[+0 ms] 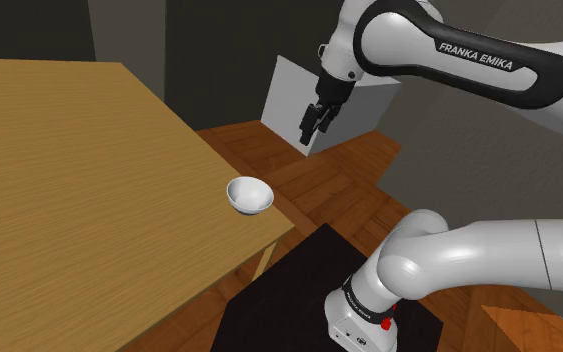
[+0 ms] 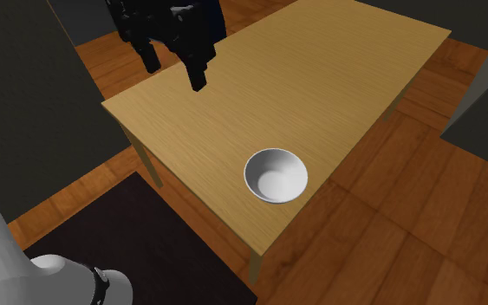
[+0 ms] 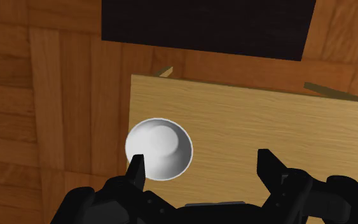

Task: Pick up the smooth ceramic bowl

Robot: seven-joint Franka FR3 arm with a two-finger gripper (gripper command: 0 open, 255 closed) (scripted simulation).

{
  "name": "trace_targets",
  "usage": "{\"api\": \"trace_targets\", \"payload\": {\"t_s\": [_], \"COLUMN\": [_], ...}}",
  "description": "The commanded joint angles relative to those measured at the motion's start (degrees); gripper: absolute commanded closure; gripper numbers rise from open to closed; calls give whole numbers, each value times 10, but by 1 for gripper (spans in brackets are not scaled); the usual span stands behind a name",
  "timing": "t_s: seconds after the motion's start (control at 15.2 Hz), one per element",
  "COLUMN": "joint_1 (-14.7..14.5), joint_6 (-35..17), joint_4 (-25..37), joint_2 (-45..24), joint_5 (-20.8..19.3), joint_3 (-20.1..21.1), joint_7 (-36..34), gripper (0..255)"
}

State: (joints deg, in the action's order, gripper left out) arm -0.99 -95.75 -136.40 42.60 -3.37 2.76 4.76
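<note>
- At the shoulder view's left: light wooden table [image 1: 69, 200].
- Near the table's corner, close to the edge: white bowl [image 1: 250, 195], upright, mouth facing up. It is round, so no long axis.
- Right of the bowl and high above it: black gripper [image 1: 314, 128], jaws spread apart, holding nothing, pointing down.

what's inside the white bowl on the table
Nothing shows inside the bowl: its white interior is bare down to the bottom. The patch of wooden table beneath it is hidden.
</note>
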Motion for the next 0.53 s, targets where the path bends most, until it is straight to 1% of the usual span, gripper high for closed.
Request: {"api": "trace_targets", "payload": {"t_s": [0.0, 0.46], "joint_1": [0, 5], "joint_6": [0, -142], "joint_4": [0, -68], "joint_2": [0, -79], "joint_5": [0, -25], "joint_3": [0, 39], "joint_7": [0, -49], "gripper": [0, 0]}}
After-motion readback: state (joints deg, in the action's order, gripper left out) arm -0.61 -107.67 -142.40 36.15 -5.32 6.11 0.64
